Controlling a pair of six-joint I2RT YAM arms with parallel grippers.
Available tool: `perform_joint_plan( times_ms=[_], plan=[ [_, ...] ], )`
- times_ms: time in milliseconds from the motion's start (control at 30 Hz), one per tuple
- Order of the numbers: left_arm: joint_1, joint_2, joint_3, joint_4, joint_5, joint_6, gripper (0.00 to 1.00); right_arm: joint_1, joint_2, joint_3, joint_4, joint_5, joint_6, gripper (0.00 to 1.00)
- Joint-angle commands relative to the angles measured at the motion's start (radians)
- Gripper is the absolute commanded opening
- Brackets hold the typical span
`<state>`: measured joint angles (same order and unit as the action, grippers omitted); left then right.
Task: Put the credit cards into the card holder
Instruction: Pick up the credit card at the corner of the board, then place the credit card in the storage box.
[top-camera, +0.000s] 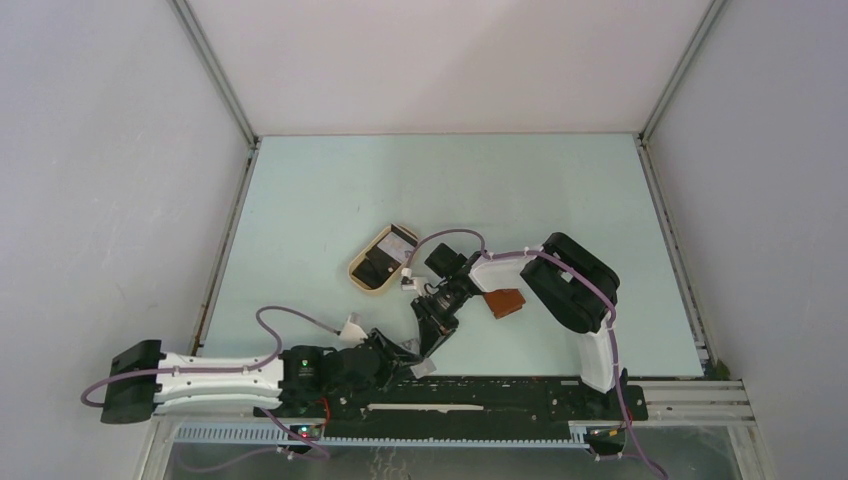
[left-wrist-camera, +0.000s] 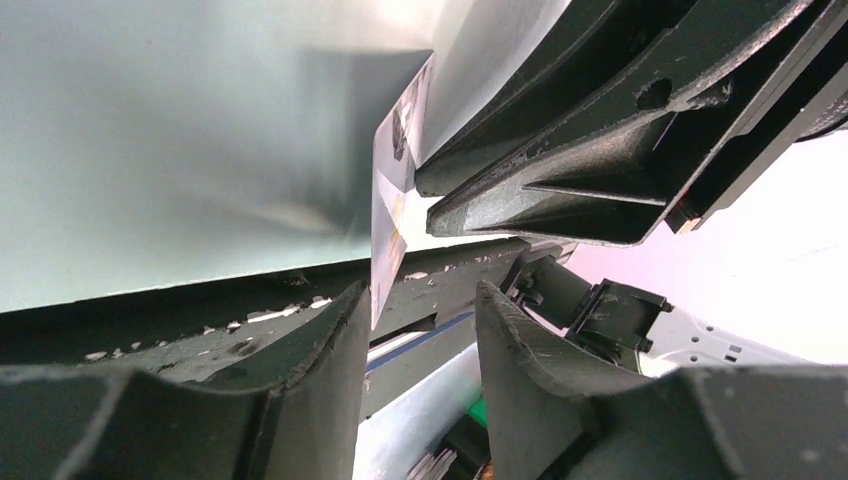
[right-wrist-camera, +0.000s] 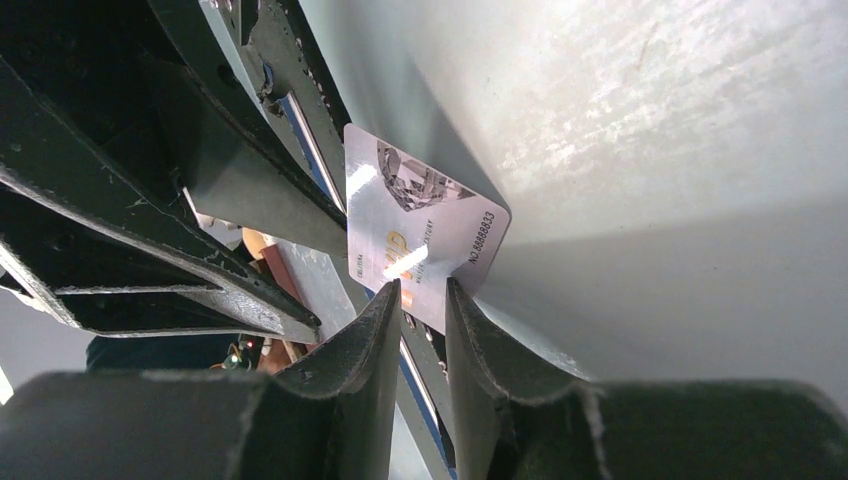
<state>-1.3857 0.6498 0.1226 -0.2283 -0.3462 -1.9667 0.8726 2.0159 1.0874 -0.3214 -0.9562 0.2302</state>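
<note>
A silvery credit card (right-wrist-camera: 420, 220) with a diamond print stands on edge near the table's front edge (top-camera: 426, 368). My right gripper (right-wrist-camera: 422, 285) reaches down over it (top-camera: 430, 342). Its jaws are nearly shut, with the card's lower corner between the tips. My left gripper (left-wrist-camera: 418, 290) is open (top-camera: 410, 360). The card (left-wrist-camera: 390, 200) lies edge-on against the inner side of its left finger without being clamped. The reddish-brown card holder (top-camera: 503, 302) lies on the table to the right of the right wrist. More cards (top-camera: 398, 240) lie in an oval tan tray (top-camera: 360, 281).
The black front rail (top-camera: 480, 405) runs just below both grippers. The right gripper's fingers (left-wrist-camera: 560, 190) fill the upper right of the left wrist view. The left gripper's fingers (right-wrist-camera: 200, 180) crowd the left of the right wrist view. White walls enclose the table.
</note>
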Motion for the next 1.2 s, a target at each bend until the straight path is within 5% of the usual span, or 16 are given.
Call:
perform_joint_plan(
  times_ms=[0,367,533,833,1033,1167],
  plan=[
    [-0.006,0.048,-0.021,0.088,-0.050,-0.027,0.47,-0.004,0.000,-0.005,-0.004,0.010,-0.016,0.32],
    [-0.004,0.123,-0.050,0.173,-0.092,-0.040,0.22,-0.004,-0.005,-0.004,-0.004,0.004,-0.017,0.32],
    [-0.004,0.134,-0.064,0.201,-0.102,-0.030,0.00,-0.007,-0.014,-0.004,-0.004,0.004,-0.026,0.32],
    [-0.003,0.150,0.026,0.082,-0.102,0.137,0.00,-0.066,-0.212,0.061,-0.117,0.012,-0.205,0.40],
    [0.042,0.052,0.095,-0.027,-0.140,0.399,0.00,-0.198,-0.445,0.145,-0.347,-0.018,-0.511,0.43],
    [0.171,0.000,0.154,-0.050,-0.112,0.655,0.00,-0.323,-0.605,0.170,-0.479,-0.043,-0.711,0.46]
  ],
)
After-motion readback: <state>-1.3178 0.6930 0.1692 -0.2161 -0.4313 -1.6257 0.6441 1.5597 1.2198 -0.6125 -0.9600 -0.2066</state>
